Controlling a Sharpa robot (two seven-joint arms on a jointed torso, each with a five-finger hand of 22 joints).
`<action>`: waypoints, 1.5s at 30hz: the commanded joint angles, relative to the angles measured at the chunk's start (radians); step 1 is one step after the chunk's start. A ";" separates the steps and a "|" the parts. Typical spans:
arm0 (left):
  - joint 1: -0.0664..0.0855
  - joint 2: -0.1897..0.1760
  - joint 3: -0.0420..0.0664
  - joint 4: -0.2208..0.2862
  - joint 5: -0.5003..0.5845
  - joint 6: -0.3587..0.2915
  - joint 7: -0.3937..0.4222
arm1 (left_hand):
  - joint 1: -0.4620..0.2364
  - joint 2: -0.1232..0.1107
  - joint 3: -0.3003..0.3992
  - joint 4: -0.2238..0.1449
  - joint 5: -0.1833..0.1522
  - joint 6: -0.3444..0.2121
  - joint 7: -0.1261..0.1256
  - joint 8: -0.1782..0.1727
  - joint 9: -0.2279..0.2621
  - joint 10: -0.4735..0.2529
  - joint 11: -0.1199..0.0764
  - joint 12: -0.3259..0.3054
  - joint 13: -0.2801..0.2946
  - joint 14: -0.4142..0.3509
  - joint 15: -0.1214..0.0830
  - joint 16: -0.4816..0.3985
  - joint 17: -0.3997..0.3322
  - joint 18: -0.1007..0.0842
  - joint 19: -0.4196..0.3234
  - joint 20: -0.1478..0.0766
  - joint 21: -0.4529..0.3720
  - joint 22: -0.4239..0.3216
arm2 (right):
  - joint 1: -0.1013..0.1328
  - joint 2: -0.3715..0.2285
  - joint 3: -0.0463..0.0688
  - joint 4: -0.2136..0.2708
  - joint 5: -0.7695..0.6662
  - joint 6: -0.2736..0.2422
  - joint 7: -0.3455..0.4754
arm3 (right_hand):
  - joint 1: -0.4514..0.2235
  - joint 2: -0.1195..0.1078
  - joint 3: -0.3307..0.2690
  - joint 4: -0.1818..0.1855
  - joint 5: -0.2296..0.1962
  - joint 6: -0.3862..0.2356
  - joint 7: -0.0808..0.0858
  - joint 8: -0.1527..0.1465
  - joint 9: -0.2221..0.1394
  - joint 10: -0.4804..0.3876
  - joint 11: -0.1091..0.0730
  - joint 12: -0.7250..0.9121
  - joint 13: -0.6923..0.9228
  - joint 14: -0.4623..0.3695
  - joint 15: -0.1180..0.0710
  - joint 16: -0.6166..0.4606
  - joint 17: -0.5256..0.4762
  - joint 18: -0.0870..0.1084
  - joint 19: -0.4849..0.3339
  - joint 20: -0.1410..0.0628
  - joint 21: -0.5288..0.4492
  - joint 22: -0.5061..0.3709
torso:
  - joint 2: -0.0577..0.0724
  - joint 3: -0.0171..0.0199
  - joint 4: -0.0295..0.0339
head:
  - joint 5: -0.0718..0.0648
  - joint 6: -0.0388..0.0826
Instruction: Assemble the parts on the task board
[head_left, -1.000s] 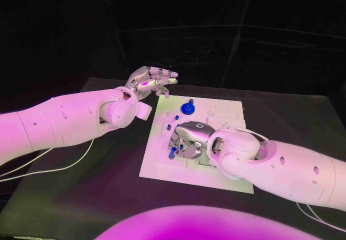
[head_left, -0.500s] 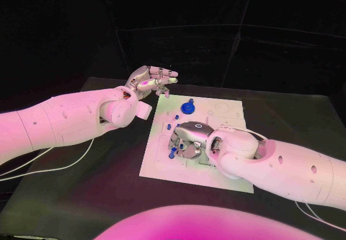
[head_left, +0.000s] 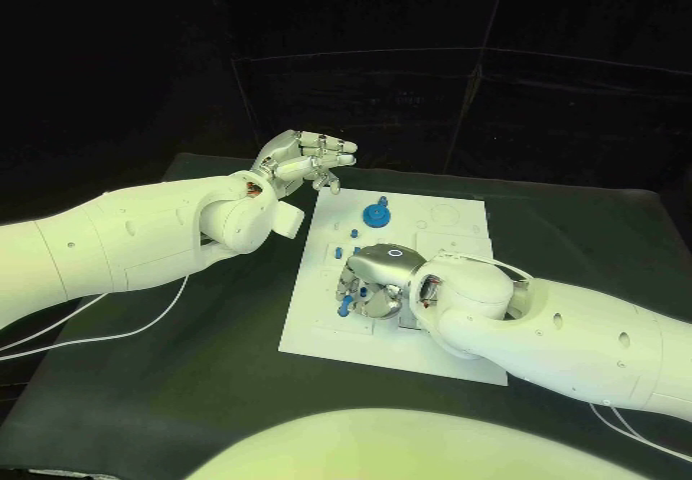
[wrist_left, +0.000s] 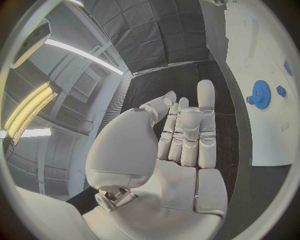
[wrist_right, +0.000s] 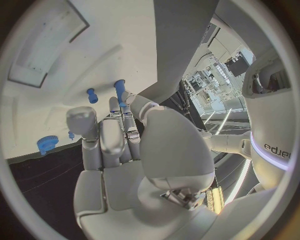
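Head view, from the left of the frame: the left hand (head_left: 306, 158) hangs over the upper left, off the far left corner of the task board (head_left: 325, 335), fingers loosely curled, nothing in them. The blue gear (head_left: 376, 214) stands upper centre on the board, between the two hands. At centre, the right hand (head_left: 378, 283) hovers low over the board; the right wrist view shows a blue peg (wrist_right: 119, 89) at its fingertips, long axis upright, but I cannot tell whether it is gripped. I count one gear and about six small blue pegs. The right hand is much nearer the pegs.
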 joint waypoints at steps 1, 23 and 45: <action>0.001 0.000 0.000 0.001 0.002 0.011 0.003 | -0.004 0.004 -0.006 0.001 0.002 0.001 0.006 0.004 -0.002 -0.004 0.002 0.005 0.000 -0.007 0.000 -0.004 -0.002 0.013 -0.008 0.002 -0.005 -0.001 | -0.002 -0.001 -0.011 0.002 -0.002 0.032 -0.009 | -0.015 -0.009 0.000 0.003 0.008 -0.007 0.010 -0.003 -0.002 -0.007 0.004 -0.013 -0.001 0.015 0.003 0.006 -0.002 -0.004 0.001 0.002 0.001 -0.003 | 0.000 -0.0006 -0.0008 | 0.000 -0.001; 0.001 0.001 0.000 -0.003 0.002 0.016 0.000 | -0.005 0.005 -0.007 0.002 0.003 0.000 0.007 0.004 -0.002 -0.005 0.002 0.005 0.000 -0.007 0.000 -0.005 -0.003 0.013 -0.007 0.002 -0.006 -0.002 | -0.002 -0.006 -0.019 0.002 0.028 -0.082 0.006 | -0.094 -0.077 -0.101 0.034 0.038 -0.249 0.018 -0.044 -0.009 -0.174 0.032 -0.069 0.000 0.003 0.027 0.002 -0.022 0.001 -0.018 0.027 -0.015 -0.029 | 0.000 0.0007 -0.0004 | -0.002 0.001; 0.001 -0.004 0.000 -0.004 0.002 0.018 -0.001 | -0.003 0.006 -0.006 0.001 0.003 -0.003 0.008 0.002 -0.002 -0.007 0.003 0.005 -0.001 -0.008 0.001 -0.005 -0.005 0.013 -0.007 0.002 -0.007 -0.002 | 0.017 -0.146 -0.014 0.113 0.102 -0.145 0.021 | -0.058 -0.044 -0.245 0.049 0.063 -0.318 0.017 -0.038 -0.004 -0.217 0.026 0.049 0.010 0.005 0.022 0.008 -0.029 0.005 -0.021 0.024 -0.031 -0.054 | 0.000 -0.0002 -0.0003 | -0.011 0.013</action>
